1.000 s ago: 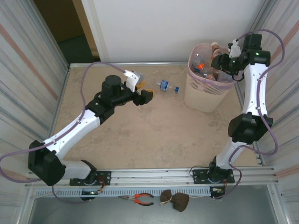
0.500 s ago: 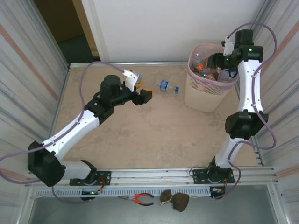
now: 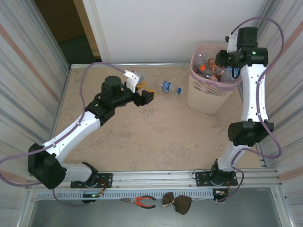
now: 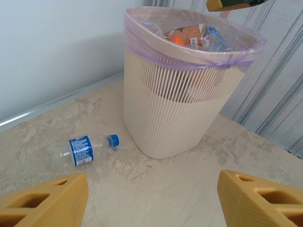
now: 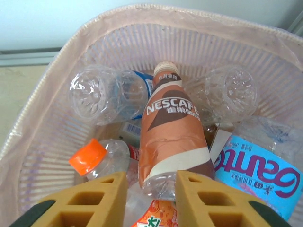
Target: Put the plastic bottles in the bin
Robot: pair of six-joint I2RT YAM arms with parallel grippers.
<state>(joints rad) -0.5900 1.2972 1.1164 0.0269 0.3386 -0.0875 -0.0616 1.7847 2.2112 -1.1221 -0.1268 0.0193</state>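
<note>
The tall cream slatted plastic bin (image 3: 204, 97) stood at the far right corner of the mottled beige table (image 3: 156, 137), near the white back wall and the ribbed side panel. A thin lilac bag was folded over its rim. Bare tabletop lay open from there to the left edge and down to the near rail.

One clear plastic bottle with a blue cap and blue label (image 3: 170, 88) lay on its side on the table, just left of the bin's foot, cap toward the bin. Its label print was too small to read.

The left gripper (image 3: 146, 97) hovered left of that bottle, jaws spread wide and holding nothing, with free table between them.

The right gripper (image 5: 151, 182) hung over the bin's mouth, its yellow fingers parted. Below them a brown-sleeved bottle reading "NESCAFE" (image 5: 173, 137) lay among the others, and it did not look pinched.

Around it in the bin were two clear bottles seen base-on (image 5: 94, 94), an orange-capped clear bottle (image 5: 88, 156), and a blue label with large purple script (image 5: 258, 170), partly cut off.
</note>
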